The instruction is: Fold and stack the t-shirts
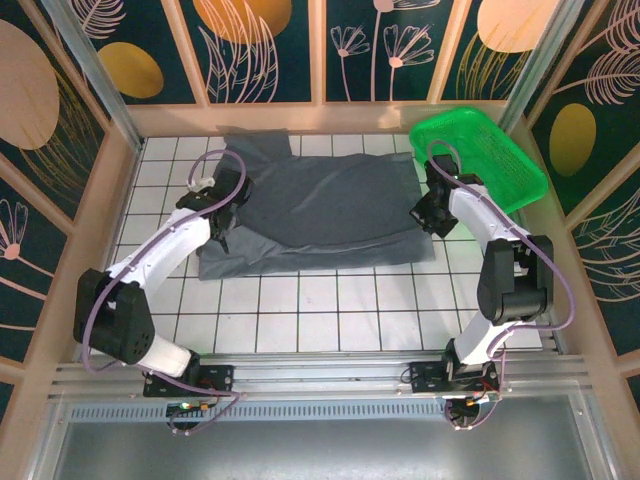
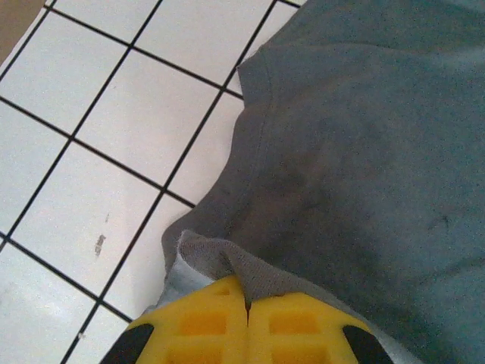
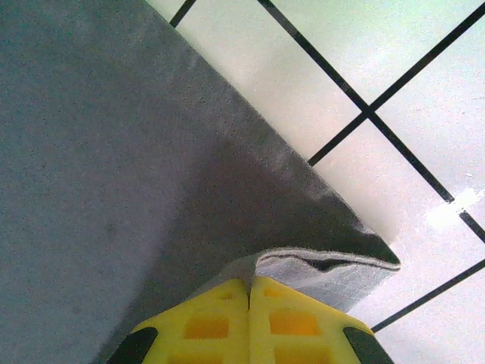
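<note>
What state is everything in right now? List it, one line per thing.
t-shirt: lying spread out, mostly flat, gripped at its left and right edges.
left gripper: shut, pinching the t-shirt's edge.
right gripper: shut, pinching a doubled-over corner of the t-shirt.
green basket: upright at the far right, nothing seen inside.

Dark slate-grey t-shirt spread mid-table on white tiles, left and right edges lifted slightly.
</note>
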